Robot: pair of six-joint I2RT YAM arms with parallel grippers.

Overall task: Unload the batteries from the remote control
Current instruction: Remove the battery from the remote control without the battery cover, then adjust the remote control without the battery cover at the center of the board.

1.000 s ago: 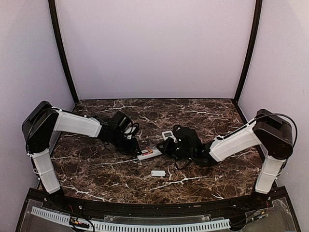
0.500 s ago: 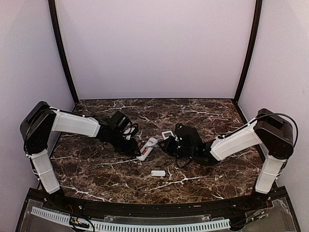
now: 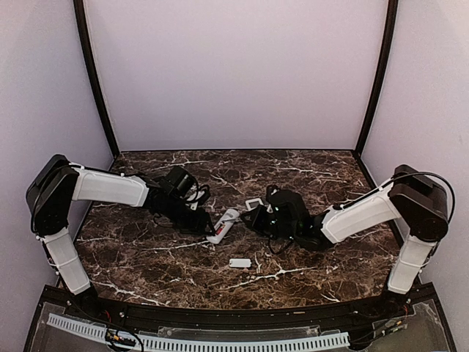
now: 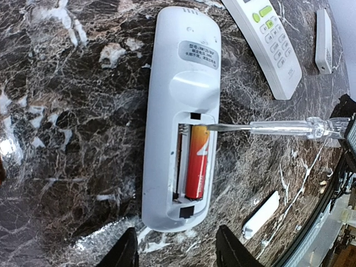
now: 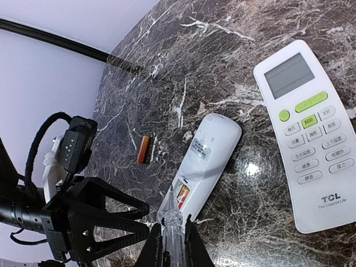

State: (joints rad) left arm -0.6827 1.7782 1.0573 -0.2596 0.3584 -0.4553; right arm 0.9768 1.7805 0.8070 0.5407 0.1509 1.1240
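Now left fingers (image 4: 127,253): apart, remote (image 4: 181,100) end just ahead
right fingers (image 5: 194,253): clamped on screwdriver (image 5: 171,222)
screwdriver tip: at battery (image 4: 197,161) end

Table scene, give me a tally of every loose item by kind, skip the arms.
Remotes: 2, one face down, one face up
Batteries: 2, one in the open bay, one loose
Covers: 2
Screwdriver: 1
Total: 7
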